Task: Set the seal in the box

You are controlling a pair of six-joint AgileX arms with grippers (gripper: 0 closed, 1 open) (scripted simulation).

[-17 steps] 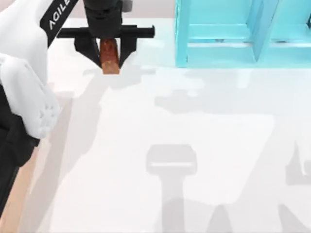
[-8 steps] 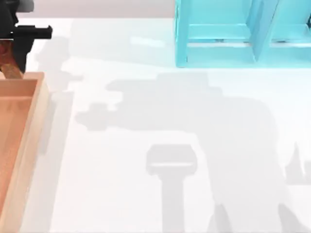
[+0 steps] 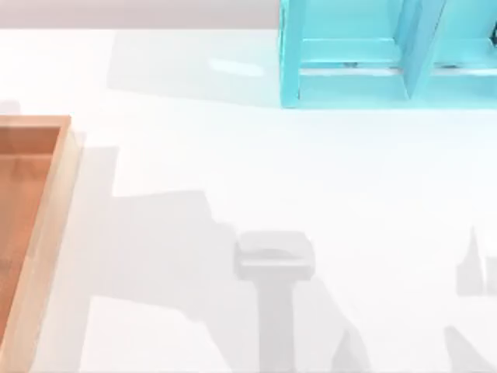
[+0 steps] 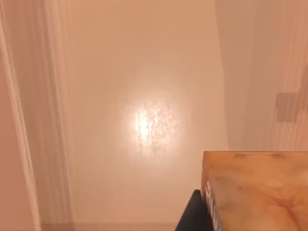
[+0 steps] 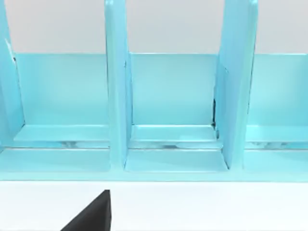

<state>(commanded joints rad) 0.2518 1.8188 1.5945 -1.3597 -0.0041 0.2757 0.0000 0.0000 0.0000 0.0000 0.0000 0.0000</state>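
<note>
The seal [image 4: 255,187], a reddish-brown mottled block, hangs over the orange-brown floor of the box [image 4: 144,72] in the left wrist view. My left gripper [image 4: 252,219] is shut on it, and one black finger [image 4: 192,216] presses against its side. In the top view the box [image 3: 48,225], with light wooden rim walls, lies at the table's left edge. A black part of my right gripper [image 5: 91,216] hangs above the white table, facing the turquoise shelf unit.
A turquoise shelf unit [image 3: 388,54] with upright dividers stands at the back right of the table. In the right wrist view its compartments [image 5: 171,96] face the camera. White tabletop [image 3: 256,171] stretches between the box and the shelf.
My left arm carried the seal leftward from the back middle of the table, past the box's far corner, and out of the top view. The box is now uncovered there.
</note>
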